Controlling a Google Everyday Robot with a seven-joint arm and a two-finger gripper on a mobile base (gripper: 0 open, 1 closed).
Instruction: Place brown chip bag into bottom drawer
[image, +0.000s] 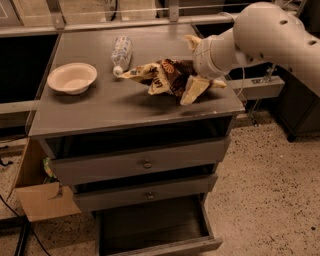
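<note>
The brown chip bag (162, 75) lies crumpled on the grey cabinet top (100, 112), its pale end pointing left toward the bottle. My gripper (188, 71) comes in from the right on the white arm. It is open, with one pale finger behind the bag's right end and the other finger (192, 90) in front of it, so the jaws straddle the bag. The bottom drawer (209, 227) is pulled out at floor level, with its dark floor showing and nothing visible inside.
A clear plastic bottle (121, 51) lies at the back of the top. A white bowl (72, 77) sits at the left. The two upper drawers (145, 162) with round knobs are slightly ajar. A cardboard box (42, 197) stands on the floor at the left.
</note>
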